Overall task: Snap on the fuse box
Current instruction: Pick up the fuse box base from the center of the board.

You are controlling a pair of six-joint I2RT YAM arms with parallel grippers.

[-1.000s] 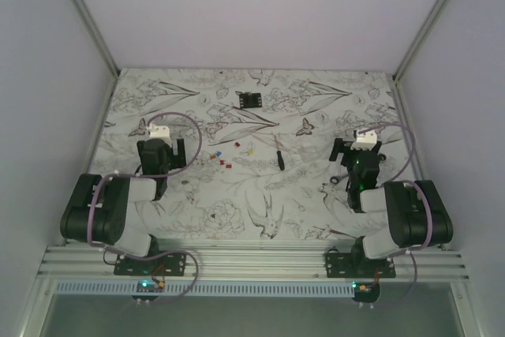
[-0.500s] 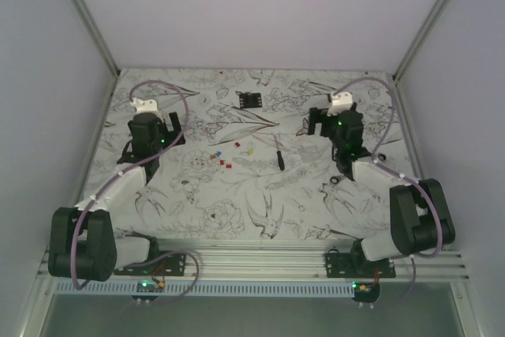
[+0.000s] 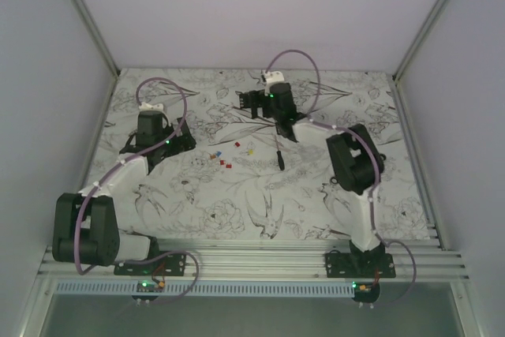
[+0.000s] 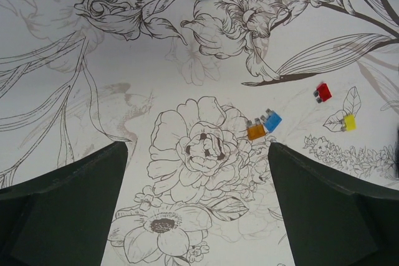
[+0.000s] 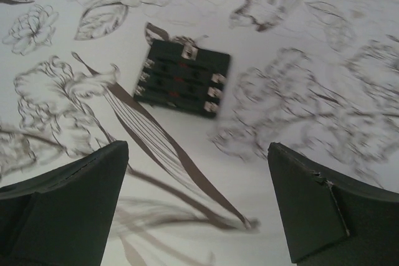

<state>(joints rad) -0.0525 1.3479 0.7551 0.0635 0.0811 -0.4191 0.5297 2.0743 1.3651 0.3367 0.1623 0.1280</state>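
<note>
While the fuse box (image 5: 181, 79) lies on the table (image 5: 187, 172), left tool (image 4: 196, 160) and right tool (image 5: 196, 154) gape wide, empty.

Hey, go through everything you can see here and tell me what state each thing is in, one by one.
fuse box: flat on the table, slotted face up, not held.
left gripper: open, empty.
right gripper: open, empty, short of the fuse box.
orange fuse: loose, beside the blue fuse.
blue fuse: loose.
red fuse: loose, alone.
yellow fuse: loose, alone.
black tool: lying flat, untouched.
</note>
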